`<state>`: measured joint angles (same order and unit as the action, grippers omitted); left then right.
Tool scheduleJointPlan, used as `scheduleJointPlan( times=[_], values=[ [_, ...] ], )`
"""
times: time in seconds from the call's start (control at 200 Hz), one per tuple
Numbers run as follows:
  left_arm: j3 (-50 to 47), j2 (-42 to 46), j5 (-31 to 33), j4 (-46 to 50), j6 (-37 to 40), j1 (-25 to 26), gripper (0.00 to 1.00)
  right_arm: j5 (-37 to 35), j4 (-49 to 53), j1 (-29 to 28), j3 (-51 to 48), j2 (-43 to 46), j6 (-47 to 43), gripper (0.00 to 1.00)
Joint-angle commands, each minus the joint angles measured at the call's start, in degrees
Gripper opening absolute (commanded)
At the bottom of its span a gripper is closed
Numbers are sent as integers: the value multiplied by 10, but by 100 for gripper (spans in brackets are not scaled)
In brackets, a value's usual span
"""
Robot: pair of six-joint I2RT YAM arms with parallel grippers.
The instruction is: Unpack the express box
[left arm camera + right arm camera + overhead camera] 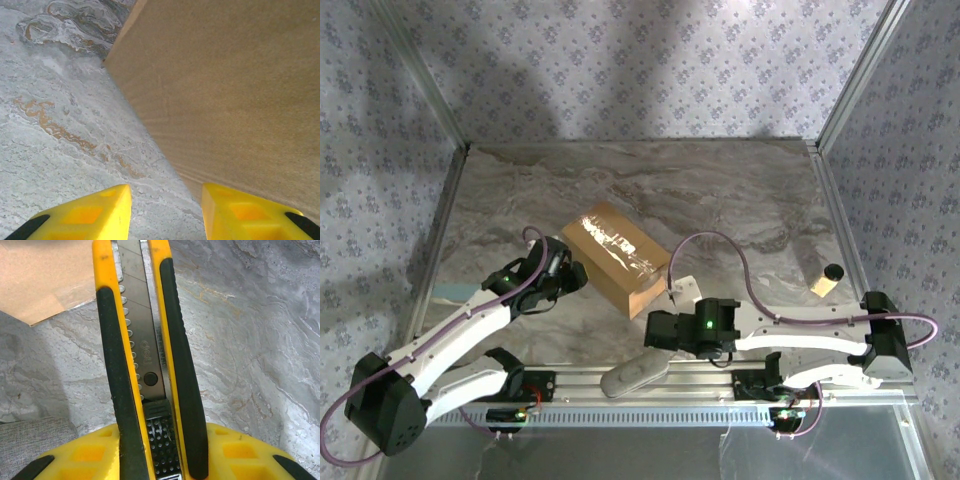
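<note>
While right gripper (160,452) clamps knife (145,355) | express box (40,275) corner close alongside

Bench (740,190): marbled grey-brown top, patterned wall panels (650,60) on 3 sides, metal rail (720,383) along the near edge.

Items lying directly on it: 4.

1. Express box (616,258): left of centre, turned at an angle to the bench edges, shiny tape on its top face. In the left wrist view its side wall (230,100) meets the surface with no visible gap.
2. Small tan cylinder (825,280), dark top, upright near the right edge, well apart from the box.
3. Grey fabric-looking pad (633,375) at the near edge, partly over the rail.
4. Pale blue thing at the left edge.
</note>
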<state>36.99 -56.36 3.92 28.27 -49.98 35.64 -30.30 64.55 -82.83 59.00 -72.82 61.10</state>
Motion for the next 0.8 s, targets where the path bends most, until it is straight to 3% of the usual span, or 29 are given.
scheduleJointPlan(
  times=[0.0,0.795],
  values=[
    [18,8,8,-2,-4,2,42,-30,23,-5,23,4,18,0],
    [21,12,10,-1,-5,3,42,-31,34,-4,44,-4,15,0]
  ],
)
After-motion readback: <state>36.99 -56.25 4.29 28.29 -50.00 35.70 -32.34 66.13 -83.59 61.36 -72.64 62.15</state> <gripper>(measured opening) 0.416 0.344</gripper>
